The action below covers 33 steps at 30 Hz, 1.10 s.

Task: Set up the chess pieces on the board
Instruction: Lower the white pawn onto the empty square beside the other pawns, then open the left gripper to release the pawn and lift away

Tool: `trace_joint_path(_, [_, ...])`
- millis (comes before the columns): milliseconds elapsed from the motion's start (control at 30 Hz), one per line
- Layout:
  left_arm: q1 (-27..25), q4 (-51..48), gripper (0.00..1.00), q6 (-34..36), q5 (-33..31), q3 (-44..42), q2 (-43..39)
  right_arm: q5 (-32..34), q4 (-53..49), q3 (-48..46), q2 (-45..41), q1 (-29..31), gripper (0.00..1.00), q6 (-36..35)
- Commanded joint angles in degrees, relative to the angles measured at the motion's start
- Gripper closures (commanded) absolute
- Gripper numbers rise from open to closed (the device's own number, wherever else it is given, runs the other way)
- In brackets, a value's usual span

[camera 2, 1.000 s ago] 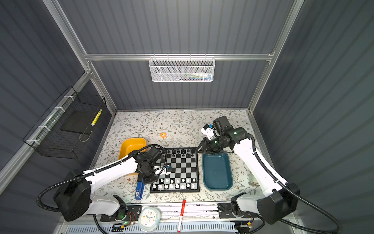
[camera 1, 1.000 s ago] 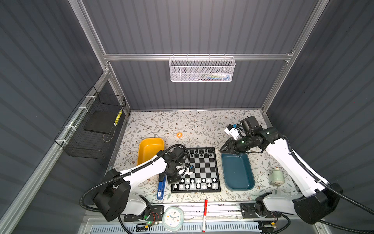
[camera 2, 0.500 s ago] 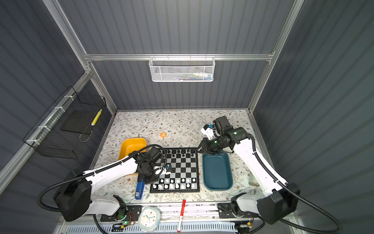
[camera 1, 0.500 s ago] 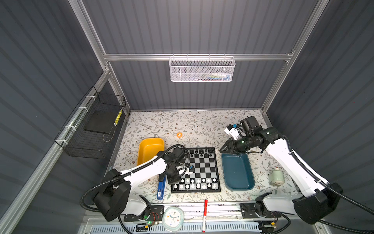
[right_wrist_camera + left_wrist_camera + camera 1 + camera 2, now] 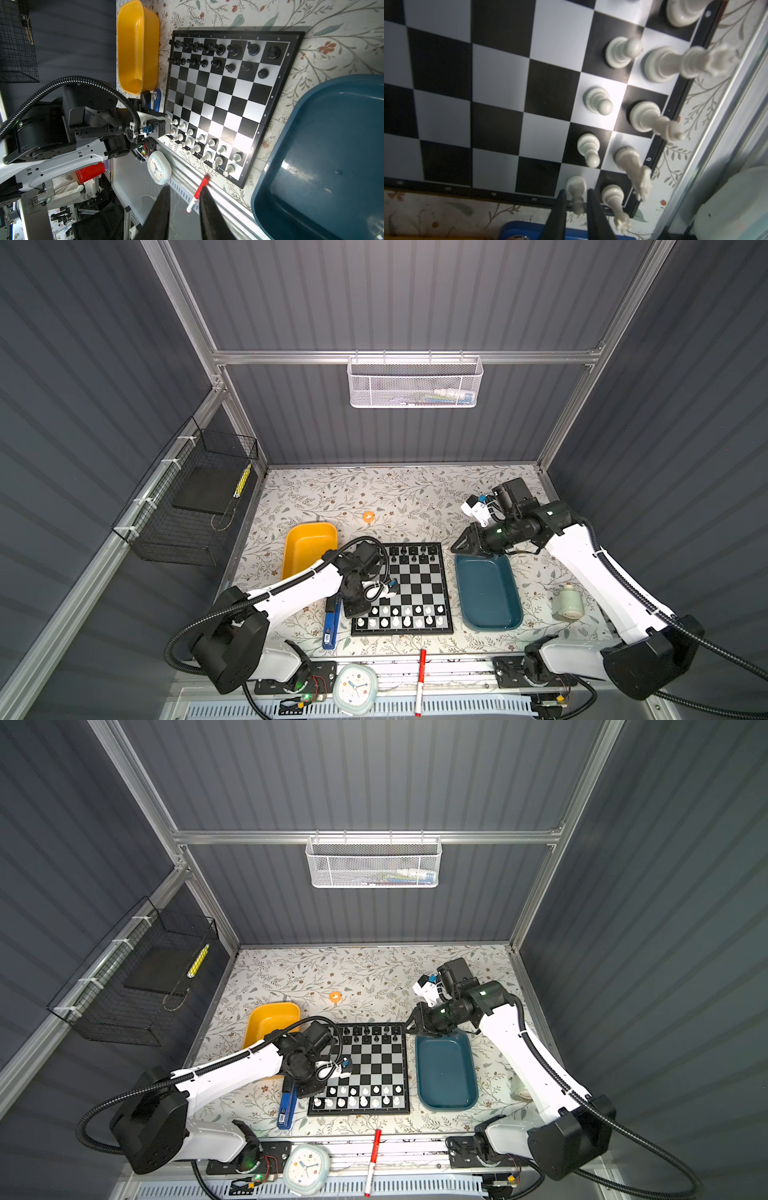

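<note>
The board (image 5: pixel 401 632) lies at the front middle in both top views (image 5: pixel 358 1112). Black chess pieces (image 5: pixel 413 553) fill its two far rows and white ones (image 5: pixel 407 616) its two near rows. My left gripper (image 5: pixel 576 197) is low over the board's near left corner (image 5: pixel 360 614). It is slightly open, its fingers (image 5: pixel 562 204) flanking a standing white pawn (image 5: pixel 576 186) with thin gaps on both sides. A white rook (image 5: pixel 612 195) stands beside that pawn. My right gripper (image 5: pixel 457 545) hovers over the far end of the teal tray, open and empty (image 5: pixel 184 189).
An empty yellow tray (image 5: pixel 309 545) sits left of the board and an empty teal tray (image 5: pixel 488 593) right of it. A blue stapler (image 5: pixel 331 624) lies by the board's left edge. A red marker (image 5: pixel 421 680) and a clock (image 5: pixel 354 686) lie along the front rail.
Both arms stay where they were. The left jaws have eased apart a little round the white pawn.
</note>
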Motion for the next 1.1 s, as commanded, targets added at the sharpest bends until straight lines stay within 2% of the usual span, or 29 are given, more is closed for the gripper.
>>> trace_joint_path(0, [-0.24, -1.10, 0.76, -0.01, 0.00, 0.23, -0.63, -0.03, -0.51, 0.38, 0.12, -0.15, 0.72, -0.20])
trace_joint_path(900, [-0.24, -4.67, 0.72, 0.94, 0.26, 4.28, -1.85, -0.21, 0.09, 0.72, 0.82, -0.19, 0.72, -0.46])
trace_joint_path(1067, [-0.24, -6.55, 0.71, 0.99, -0.90, 7.77, -2.14, 0.46, 1.14, 1.26, 1.54, -0.27, 0.71, -0.62])
